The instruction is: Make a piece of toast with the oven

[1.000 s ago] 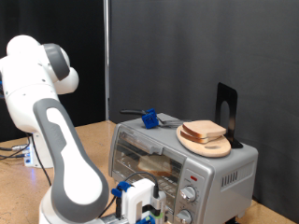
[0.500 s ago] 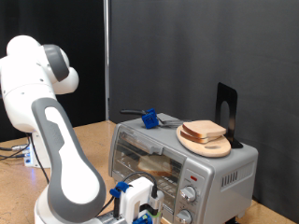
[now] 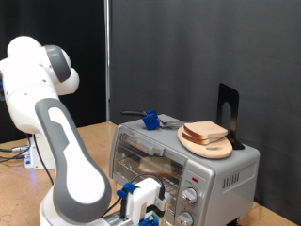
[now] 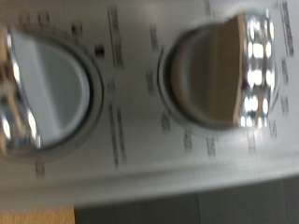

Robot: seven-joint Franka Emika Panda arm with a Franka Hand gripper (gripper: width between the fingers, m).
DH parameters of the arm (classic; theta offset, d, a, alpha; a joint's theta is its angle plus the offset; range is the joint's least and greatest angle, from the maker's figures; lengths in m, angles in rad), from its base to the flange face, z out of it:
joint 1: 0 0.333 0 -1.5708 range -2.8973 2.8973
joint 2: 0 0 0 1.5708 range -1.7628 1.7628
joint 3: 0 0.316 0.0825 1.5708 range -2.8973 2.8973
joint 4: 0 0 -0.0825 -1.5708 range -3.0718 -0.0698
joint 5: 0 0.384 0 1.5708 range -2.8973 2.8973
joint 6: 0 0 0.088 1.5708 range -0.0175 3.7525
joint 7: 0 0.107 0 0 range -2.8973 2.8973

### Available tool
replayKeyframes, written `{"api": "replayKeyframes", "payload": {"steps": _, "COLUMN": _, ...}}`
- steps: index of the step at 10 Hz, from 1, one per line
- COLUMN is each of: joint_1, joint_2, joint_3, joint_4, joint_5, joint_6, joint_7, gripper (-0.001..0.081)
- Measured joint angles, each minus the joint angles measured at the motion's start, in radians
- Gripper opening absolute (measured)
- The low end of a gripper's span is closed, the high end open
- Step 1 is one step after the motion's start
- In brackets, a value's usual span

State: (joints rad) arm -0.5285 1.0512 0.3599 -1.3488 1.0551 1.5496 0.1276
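The silver-grey oven [image 3: 226, 171] stands at the exterior view's lower right with its glass door shut. One slice of pale bread [image 3: 158, 168] lies inside on the rack. Two more slices rest on a round wooden plate [image 3: 213, 149] on the oven's top. My gripper [image 3: 153, 204] hangs low in front of the oven, just beside its two round knobs [image 3: 190, 197]. The wrist view is blurred and filled by the two knobs [image 4: 220, 75] [image 4: 42, 93] from very close. No fingers show there, and nothing is seen held.
A black-handled utensil [image 3: 150, 119] lies on the back of the oven's top. A black upright stand [image 3: 228, 111] rises behind the plate. The arm's white base [image 3: 38, 94] fills the exterior view's left, on a wooden table [image 3: 19, 193].
The hand has shifted a little towards the oven's knobs. The oven, plate and all the slices have stayed put.
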Motion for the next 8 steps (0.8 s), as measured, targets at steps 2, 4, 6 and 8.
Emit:
{"api": "replayKeyframes", "payload": {"steps": 2, "joint_1": 0.013, "joint_2": 0.001, "joint_3": 0.009, "joint_4": 0.004, "joint_5": 0.009, "joint_6": 0.053, "joint_7": -0.064, "gripper": 0.0296}}
{"api": "replayKeyframes", "payload": {"steps": 4, "joint_1": 0.023, "joint_2": 0.004, "joint_3": 0.011, "joint_4": 0.009, "joint_5": 0.008, "joint_6": 0.056, "joint_7": -0.088, "gripper": 0.0477}}
{"api": "replayKeyframes", "payload": {"steps": 6, "joint_1": 0.031, "joint_2": 0.009, "joint_3": 0.013, "joint_4": 0.014, "joint_5": 0.007, "joint_6": 0.050, "joint_7": -0.104, "gripper": 0.0607}}
{"api": "replayKeyframes", "payload": {"steps": 8, "joint_1": 0.034, "joint_2": 0.018, "joint_3": 0.019, "joint_4": 0.019, "joint_5": 0.007, "joint_6": 0.048, "joint_7": -0.113, "gripper": 0.0673}}
